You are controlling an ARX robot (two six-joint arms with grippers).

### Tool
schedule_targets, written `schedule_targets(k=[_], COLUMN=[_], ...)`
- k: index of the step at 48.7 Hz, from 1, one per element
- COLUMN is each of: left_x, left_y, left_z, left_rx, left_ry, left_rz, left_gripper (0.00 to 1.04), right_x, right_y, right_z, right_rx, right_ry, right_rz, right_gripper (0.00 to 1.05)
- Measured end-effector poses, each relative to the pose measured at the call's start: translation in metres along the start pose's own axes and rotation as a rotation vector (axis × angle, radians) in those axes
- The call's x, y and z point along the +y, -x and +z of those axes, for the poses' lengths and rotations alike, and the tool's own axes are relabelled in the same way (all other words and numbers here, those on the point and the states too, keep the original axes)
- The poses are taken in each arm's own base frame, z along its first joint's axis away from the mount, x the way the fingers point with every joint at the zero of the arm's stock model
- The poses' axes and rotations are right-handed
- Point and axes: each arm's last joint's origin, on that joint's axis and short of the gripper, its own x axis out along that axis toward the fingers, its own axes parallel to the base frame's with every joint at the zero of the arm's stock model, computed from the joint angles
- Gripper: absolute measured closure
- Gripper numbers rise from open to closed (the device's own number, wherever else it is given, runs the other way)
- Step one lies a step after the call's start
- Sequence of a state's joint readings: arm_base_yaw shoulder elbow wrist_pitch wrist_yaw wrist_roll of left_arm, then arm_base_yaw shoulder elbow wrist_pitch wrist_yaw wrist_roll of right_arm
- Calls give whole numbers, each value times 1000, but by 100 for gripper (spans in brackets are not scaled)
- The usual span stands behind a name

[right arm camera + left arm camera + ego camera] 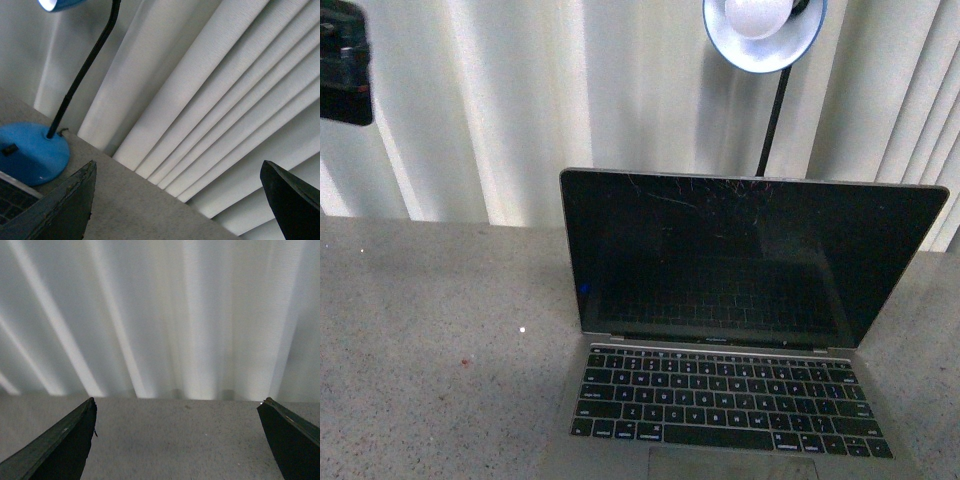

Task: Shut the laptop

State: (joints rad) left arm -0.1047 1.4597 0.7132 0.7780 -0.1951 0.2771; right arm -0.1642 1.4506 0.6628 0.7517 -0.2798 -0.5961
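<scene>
The laptop (pixel 740 330) stands open on the grey speckled table (pixel 440 330), right of centre in the front view. Its scratched black screen (pixel 740 250) is upright and its black keys (pixel 720 395) face me. A corner of the laptop (pixel 11 196) shows at the edge of the right wrist view. My left gripper (pixel 177 402) is open over bare tabletop, with nothing between its dark fingers (pixel 60 445). My right gripper (pixel 178 165) is open too, facing the curtain beside the lamp, and holds nothing. A black arm part (pixel 345 65) sits at the front view's upper left.
A blue desk lamp stands behind the laptop: shade (pixel 765 35), black stem (pixel 772 120), round blue base (pixel 30 152). White pleated curtain (pixel 500 100) closes off the back of the table. Open tabletop lies left of the laptop.
</scene>
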Motion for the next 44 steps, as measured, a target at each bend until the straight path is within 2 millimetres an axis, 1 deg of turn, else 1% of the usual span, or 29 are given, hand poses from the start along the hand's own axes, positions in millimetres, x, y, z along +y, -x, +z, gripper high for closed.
schedule_targets(k=[6, 7, 11, 12, 17, 18, 24, 28, 31, 34, 39, 44], left_x=[-17, -21, -33, -37, -48, -49, -58, -65, -70, -74, -81, -87], left_y=[-19, -23, -32, -35, -44, -45, -56, -66, -74, -80, -91, -99], left_z=[18, 22, 31, 34, 41, 42, 49, 55, 59, 64, 72, 78], left_rx=[-52, -65, -96, -110, -137, -138, -155, -154, -142, -129, -98, -62], left_ry=[-195, -262, -419, -495, -687, -698, -900, -1050, -1118, -1165, -1235, -1282], left_rz=[-92, -117, -171, -192, -258, -265, -335, -405, -450, -495, -561, -609], left_gripper=[7, 7, 7, 7, 7, 7, 7, 7, 7, 7, 7, 7], right_x=[-9, -10, -15, -16, -21, -23, -28, -31, -31, -31, -28, -28], right_y=[-20, -23, -35, -40, -54, -57, -70, -82, -91, -95, -102, -108], right_z=[12, 14, 21, 24, 30, 31, 34, 34, 35, 36, 41, 45], right_rx=[-14, -16, -27, -30, -33, -35, -26, -18, -16, -25, -48, -59], right_ry=[144, 166, 245, 271, 334, 351, 440, 536, 618, 655, 684, 715], right_rz=[19, 23, 50, 59, 98, 105, 157, 222, 270, 309, 406, 463], right_gripper=[7, 7, 7, 7, 7, 7, 7, 7, 7, 7, 7, 7])
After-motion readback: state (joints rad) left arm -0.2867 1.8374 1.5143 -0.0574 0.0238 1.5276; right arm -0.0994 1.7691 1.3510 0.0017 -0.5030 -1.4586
